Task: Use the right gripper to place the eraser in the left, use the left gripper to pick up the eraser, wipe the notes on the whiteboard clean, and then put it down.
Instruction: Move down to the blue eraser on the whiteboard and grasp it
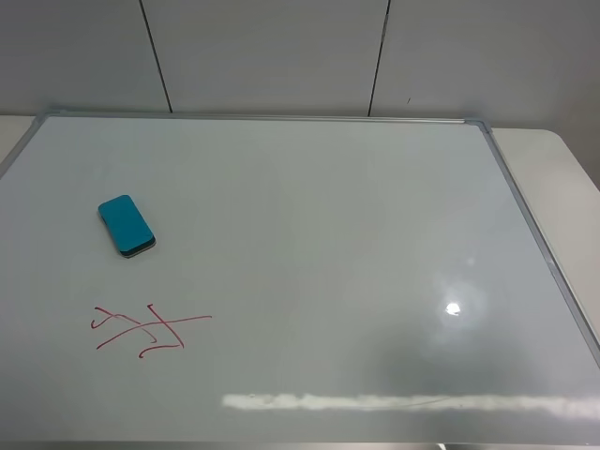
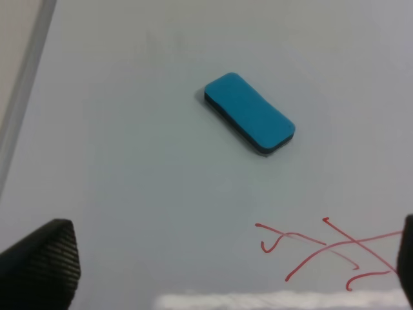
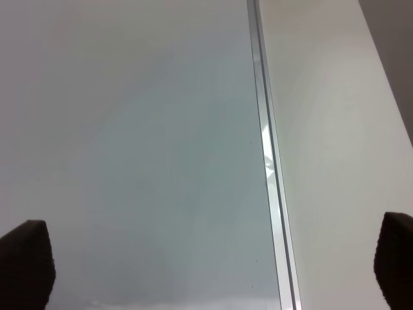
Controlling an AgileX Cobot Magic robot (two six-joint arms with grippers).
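Glossy whiteboard (image 1: 328, 234) carries a rounded teal eraser (image 1: 126, 225), dark-based.

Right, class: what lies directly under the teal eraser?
The eraser rests flat on the whiteboard, dark felt base down. The board patch beneath it is covered; the red notes lie apart from it.

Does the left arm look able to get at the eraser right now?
Probably yes: the eraser lies uncovered on the whiteboard, only bare board between it and the left arm's jaws, which stand open.

No legible text, label or number anywhere, only unreadable red scribbles (image 1: 157, 324) on the whiteboard (image 1: 328, 244)
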